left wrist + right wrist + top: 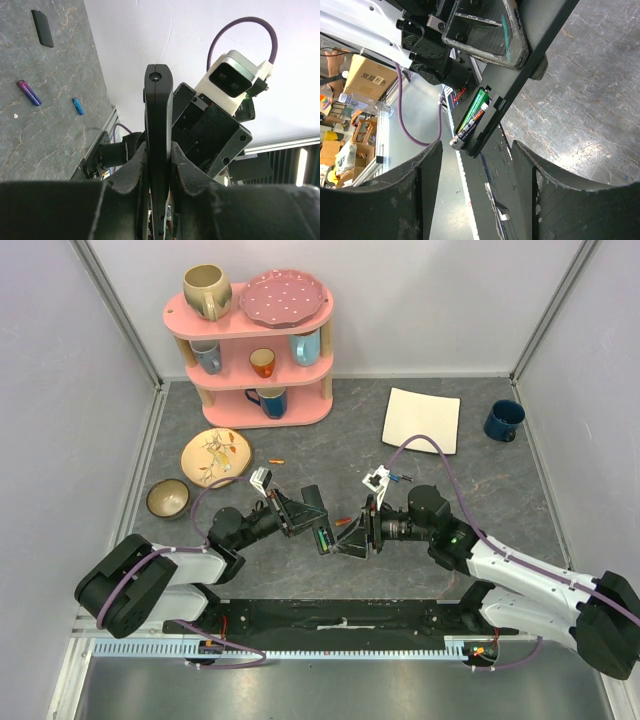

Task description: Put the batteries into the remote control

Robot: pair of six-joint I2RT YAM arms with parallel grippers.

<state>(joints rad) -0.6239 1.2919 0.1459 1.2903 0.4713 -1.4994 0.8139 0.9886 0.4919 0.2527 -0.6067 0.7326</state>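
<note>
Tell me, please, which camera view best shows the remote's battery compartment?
The right wrist view: it looks into the open compartment of the remote control, green-and-black battery inside. The top view shows only a green sliver; the left wrist view sees the remote edge-on in the left gripper, compartment hidden.

One remote control (158,115), three plates (215,453), one bowl (167,498), one pink shelf (250,329)

Left gripper (159,152) jaws clamped, right gripper (476,150) jaws apart, facing each other
</note>
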